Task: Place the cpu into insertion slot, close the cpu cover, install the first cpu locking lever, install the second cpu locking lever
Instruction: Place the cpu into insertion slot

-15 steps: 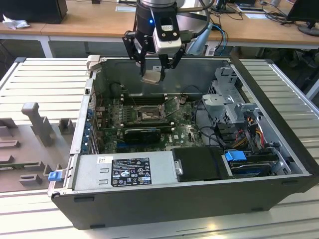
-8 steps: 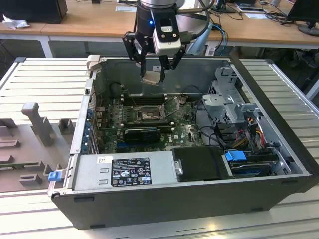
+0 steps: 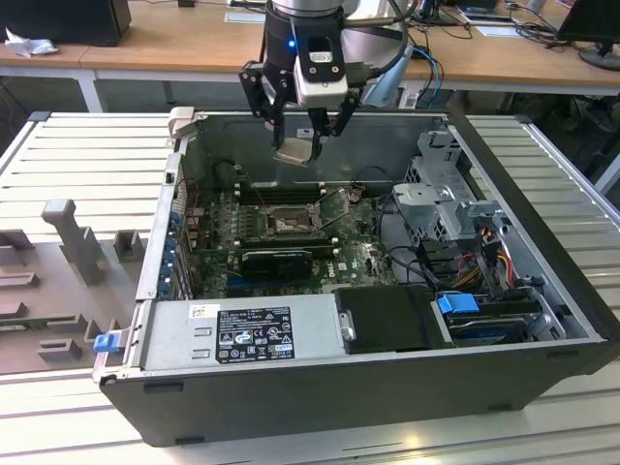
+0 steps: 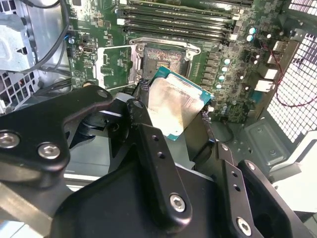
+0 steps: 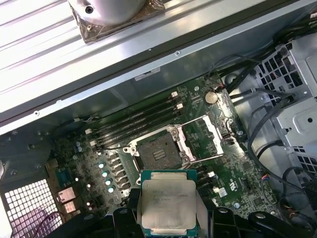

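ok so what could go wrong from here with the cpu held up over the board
1. The cpu hangs in the jaws above the insertion slot and looks turned relative to it. If it is lowered like that, it might seat crooked and damage the contacts.
2. The cpu cover stands open right beside the slot, so a corner of the chip could catch on it on the way down.

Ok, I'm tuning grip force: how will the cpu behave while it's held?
The cpu looks thin, flat and rigid, so it is probably stiff and light. Pinched at its edges by the gripper, its smooth metal top might slip. It is likely fragile if squeezed hard or dropped.
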`<state>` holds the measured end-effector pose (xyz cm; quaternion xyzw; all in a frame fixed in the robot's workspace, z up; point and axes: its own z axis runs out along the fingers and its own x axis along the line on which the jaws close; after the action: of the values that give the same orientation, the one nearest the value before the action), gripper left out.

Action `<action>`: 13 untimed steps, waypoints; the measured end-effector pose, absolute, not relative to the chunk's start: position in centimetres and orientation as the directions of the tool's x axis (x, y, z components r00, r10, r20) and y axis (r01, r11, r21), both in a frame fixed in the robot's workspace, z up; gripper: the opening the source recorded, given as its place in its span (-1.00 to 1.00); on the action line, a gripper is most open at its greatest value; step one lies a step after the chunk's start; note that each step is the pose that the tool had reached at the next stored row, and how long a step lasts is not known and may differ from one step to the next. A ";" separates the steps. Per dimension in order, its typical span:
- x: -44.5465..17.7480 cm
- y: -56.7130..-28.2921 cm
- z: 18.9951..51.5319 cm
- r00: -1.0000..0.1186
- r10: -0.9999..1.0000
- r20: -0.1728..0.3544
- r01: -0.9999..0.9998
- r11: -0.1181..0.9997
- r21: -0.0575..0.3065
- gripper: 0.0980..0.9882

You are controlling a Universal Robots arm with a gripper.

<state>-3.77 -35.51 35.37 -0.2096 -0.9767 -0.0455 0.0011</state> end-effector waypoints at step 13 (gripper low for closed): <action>-3.8 -35.5 35.4 -0.875 0.484 0.021 0.484 0.871 0.088 -0.03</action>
<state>-3.77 -35.51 35.35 -0.2500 -0.9672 -0.0455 -0.0007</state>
